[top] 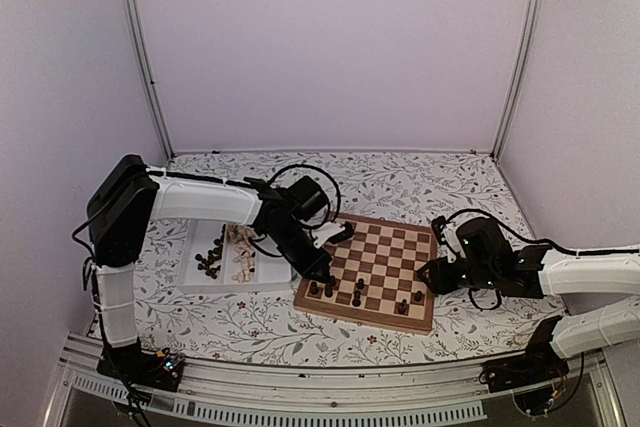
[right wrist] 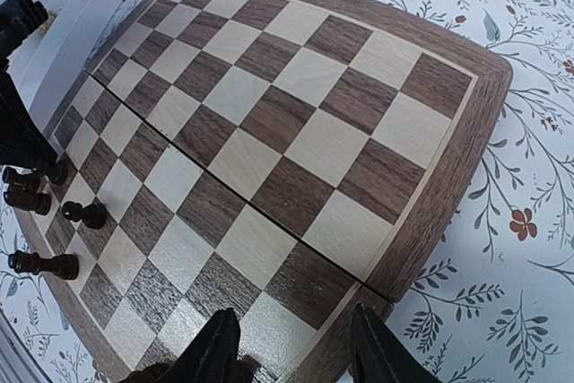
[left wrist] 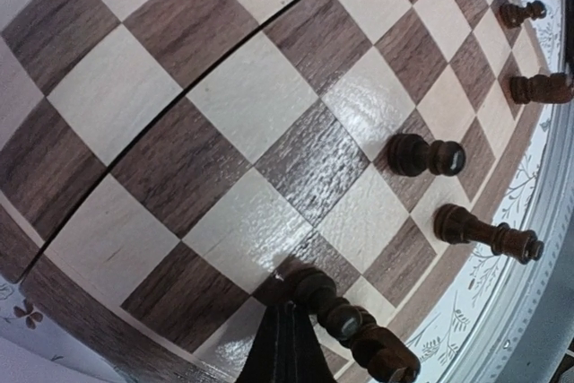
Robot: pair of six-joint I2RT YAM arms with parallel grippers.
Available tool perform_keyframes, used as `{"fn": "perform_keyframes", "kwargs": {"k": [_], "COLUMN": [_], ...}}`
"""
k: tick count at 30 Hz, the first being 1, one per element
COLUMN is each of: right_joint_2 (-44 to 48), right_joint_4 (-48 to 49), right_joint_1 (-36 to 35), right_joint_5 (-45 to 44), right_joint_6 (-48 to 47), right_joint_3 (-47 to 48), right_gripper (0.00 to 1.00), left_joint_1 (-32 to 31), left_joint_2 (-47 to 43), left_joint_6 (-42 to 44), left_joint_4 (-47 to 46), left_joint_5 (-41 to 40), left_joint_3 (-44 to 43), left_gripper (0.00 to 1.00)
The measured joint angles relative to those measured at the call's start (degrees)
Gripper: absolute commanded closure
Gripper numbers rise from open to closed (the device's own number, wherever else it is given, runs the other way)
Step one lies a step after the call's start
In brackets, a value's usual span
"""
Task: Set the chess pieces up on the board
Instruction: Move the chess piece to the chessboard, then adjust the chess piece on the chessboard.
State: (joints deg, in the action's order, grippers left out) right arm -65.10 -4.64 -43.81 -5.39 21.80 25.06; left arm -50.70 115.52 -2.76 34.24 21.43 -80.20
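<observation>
The dark chess pieces point(top: 355, 297) stand along the board's point(top: 385, 247) lower edge, with the rest waiting in the white tray point(top: 192, 252) to its left. The left gripper point(left wrist: 287, 311), jaws pressed together, sits beside one piece, probably squaring it up. The right gripper point(right wrist: 294, 334) idles at the board's right edge, jaws spread.

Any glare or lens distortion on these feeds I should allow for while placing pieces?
Left wrist: strong fisheye curves the board seam, and glare whitens several squares. Right wrist: milder bending, sharp, little glare. Top external: even light, the chess pieces tiny.
</observation>
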Motion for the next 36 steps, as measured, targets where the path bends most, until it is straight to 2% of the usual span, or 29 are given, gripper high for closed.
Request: {"fn": "perform_keyframes", "kwargs": {"k": [7,12,15,19,21,27,36], "right_joint_2": [0.0,-2.49,-6.97,-15.41,-19.54,-29.88,-36.65], "right_joint_4": [0.37,1.42,1.79,2.75,2.93,3.43,5.88], "right_joint_1": [0.0,0.0,0.0,0.02,0.02,0.0,0.02], "right_joint_5": [0.79,2.16,3.13,6.21,7.82,12.7,21.03], "right_joint_6": [-0.59,-3.37,-5.33,-8.07,-9.31,-11.61,-14.58], "right_joint_3": [0.0,1.84,5.33,11.28,13.9,20.87,26.45], "right_gripper": [0.55,0.58,0.64,0.78,0.81,0.85,0.9], "left_joint_1": [0.79,3.39,4.79,5.79,6.03,7.43,11.69], "left_joint_2": [-0.37,-4.37,-8.15,-12.63,-14.49,-16.79,-18.32], "left_joint_6": [0.0,0.46,1.18,2.49,2.78,3.41,3.37], "left_joint_4": [0.0,-0.04,-0.02,-1.7,-3.19,-7.5,-9.88], "left_joint_5": [-1.86,-4.02,-6.25,-9.55,-10.19,-9.99,-8.13], "left_joint_3": [0.0,-0.04,-1.29,-2.58,-2.16,1.77,7.08], "left_gripper": [1.0,0.82,0.76,0.75,0.75,0.75,0.75]}}
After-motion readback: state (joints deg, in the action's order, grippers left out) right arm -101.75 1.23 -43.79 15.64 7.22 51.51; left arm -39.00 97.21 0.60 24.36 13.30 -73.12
